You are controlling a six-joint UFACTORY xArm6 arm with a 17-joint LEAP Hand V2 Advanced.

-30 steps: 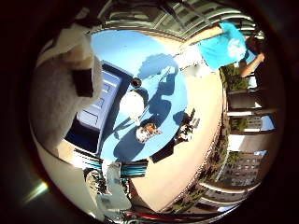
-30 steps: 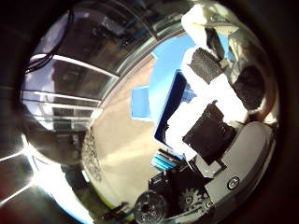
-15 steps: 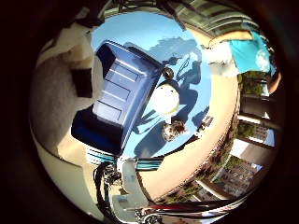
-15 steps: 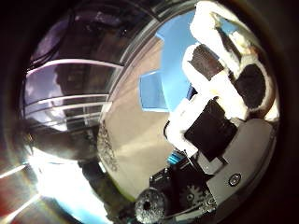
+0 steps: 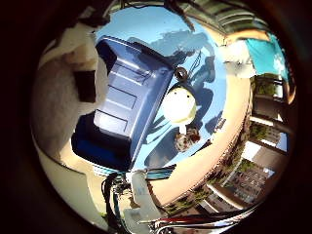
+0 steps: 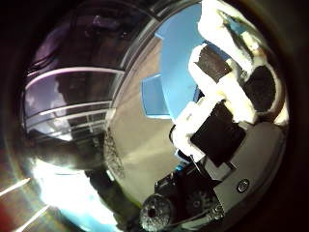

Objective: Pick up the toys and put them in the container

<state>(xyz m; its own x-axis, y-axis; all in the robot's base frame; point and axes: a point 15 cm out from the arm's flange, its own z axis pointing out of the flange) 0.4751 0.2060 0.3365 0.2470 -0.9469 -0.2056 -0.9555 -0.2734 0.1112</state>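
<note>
The hand (image 6: 227,106) is built of white blocky segments faced with square black pads. A rounded white fingertip (image 6: 260,89) carries a dark oval pad. Below the segments a pale grey plate is seen, with a single round screw (image 6: 243,185) set in it. Dark geared parts (image 6: 157,212) are seen at its base. A broad white part with one black pad (image 5: 87,85) is seen in the little-finger-side view.

Hand (image 6: 227,101) closer to blue container (image 5: 126,105) (fills more view); toys unmoved.
</note>
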